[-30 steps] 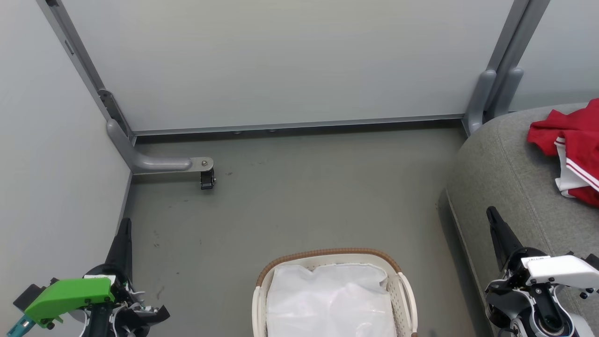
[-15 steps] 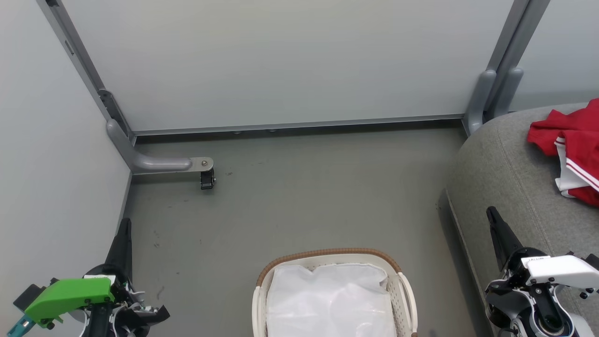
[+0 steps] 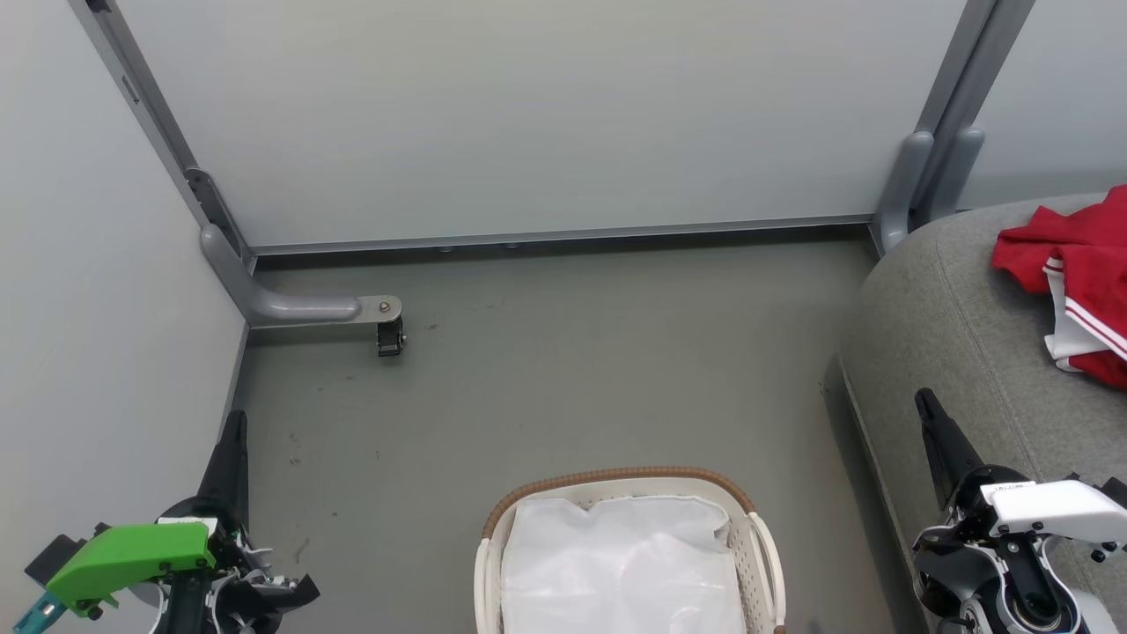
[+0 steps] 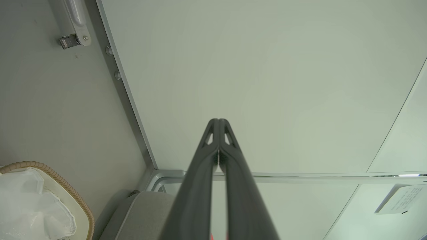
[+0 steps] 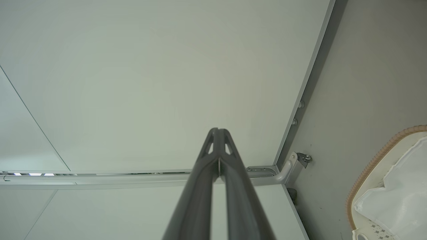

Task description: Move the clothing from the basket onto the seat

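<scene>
As you look down through the head view, the small oval white plastic basket point(image 3: 616, 476) with a brown woven-look rim stands on the grey floor point(image 3: 572, 379) at lower centre, lined with a crumpled plain white liner sheet point(image 3: 616, 555). The red clothing point(image 3: 1079, 251) with white stripes and trim lies bunched on the large grey fabric-upholstered seat point(image 3: 951, 335) at the right edge, well apart from the basket. Your left end effector point(image 3: 234, 427), above a green housing point(image 3: 128, 553), hangs at lower left; the left wrist view shows its two dark fingers pressed together on nothing, before a pale wall panel point(image 4: 267, 83). Your right end effector point(image 3: 924, 403) hangs at lower right, just beside the seat's rounded edge, likewise clenched and empty. A grey metal bracket with a small black caster point(image 3: 390, 337) sits on the floor near the far left corner.
</scene>
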